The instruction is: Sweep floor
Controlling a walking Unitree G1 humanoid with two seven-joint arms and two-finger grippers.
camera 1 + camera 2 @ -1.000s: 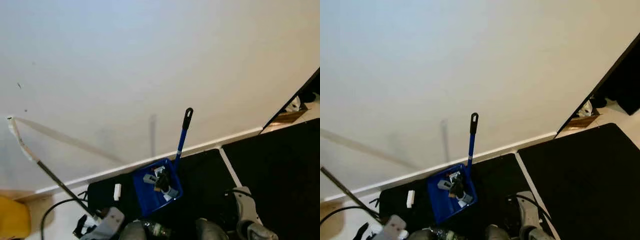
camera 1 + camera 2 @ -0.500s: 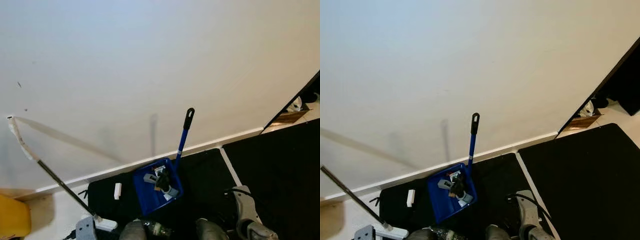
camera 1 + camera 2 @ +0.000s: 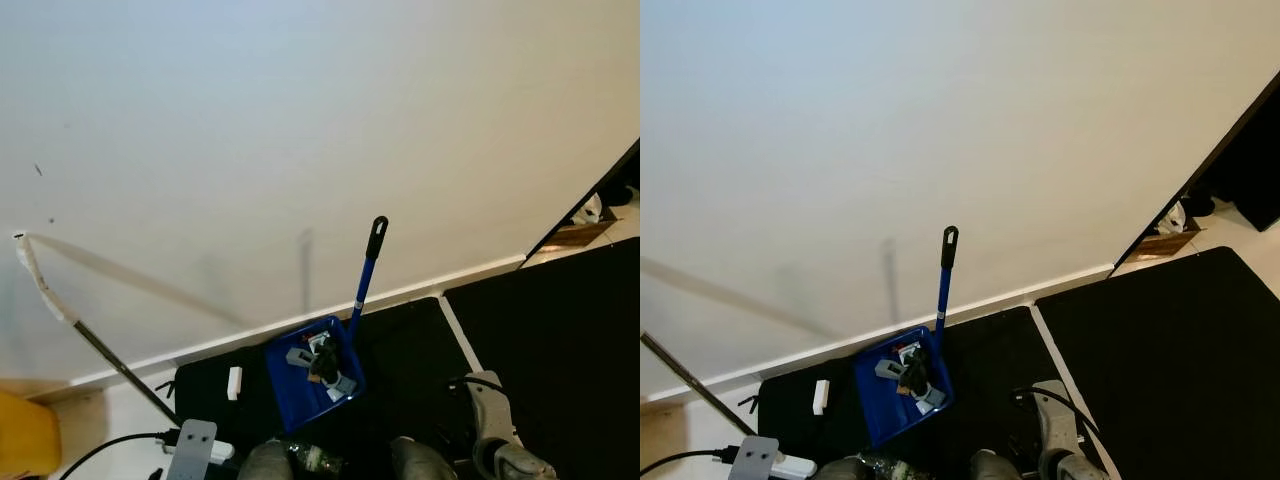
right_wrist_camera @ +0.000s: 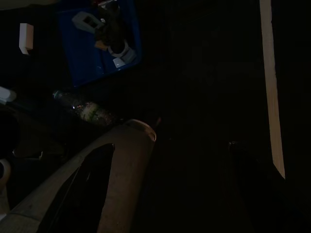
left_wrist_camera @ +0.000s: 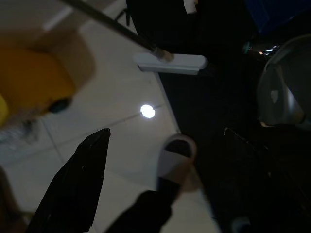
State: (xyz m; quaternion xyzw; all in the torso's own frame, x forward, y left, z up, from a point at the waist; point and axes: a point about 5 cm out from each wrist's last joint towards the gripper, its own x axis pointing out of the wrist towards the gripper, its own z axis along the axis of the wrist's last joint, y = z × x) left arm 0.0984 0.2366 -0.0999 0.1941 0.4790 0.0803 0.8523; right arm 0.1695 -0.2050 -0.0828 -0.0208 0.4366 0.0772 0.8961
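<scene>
While the robot stands facing a bare white wall (image 3: 320, 130), the sweeping tools wait at its feet. At far left a yellow object (image 3: 25, 440) sits on the pale tile floor (image 5: 121, 126). Next to it a broom (image 3: 100, 350) leans against the wall, its thin dark pole slanting up to a pale taped tip and its flat white head (image 5: 170, 61) resting on the tiles at the edge of a black mat (image 3: 410, 340). The left gripper (image 5: 160, 174) hangs well above the tiles and the broom head, not touching it, its fingers (image 5: 77, 179) spread wide and holding nothing. Further right, a blue dustpan (image 3: 313, 372) sits on the mat with scraps already inside, its blue handle (image 3: 365, 270) upright against the wall. A plastic bottle (image 4: 87, 110) lies on the mat just in front of it. At right, the right gripper (image 4: 165, 189) hangs idle over the dark mat, fingers apart and empty. To take the broom cleanly, the left arm would likely need to close on the pole above the head without knocking it off the wall.
</scene>
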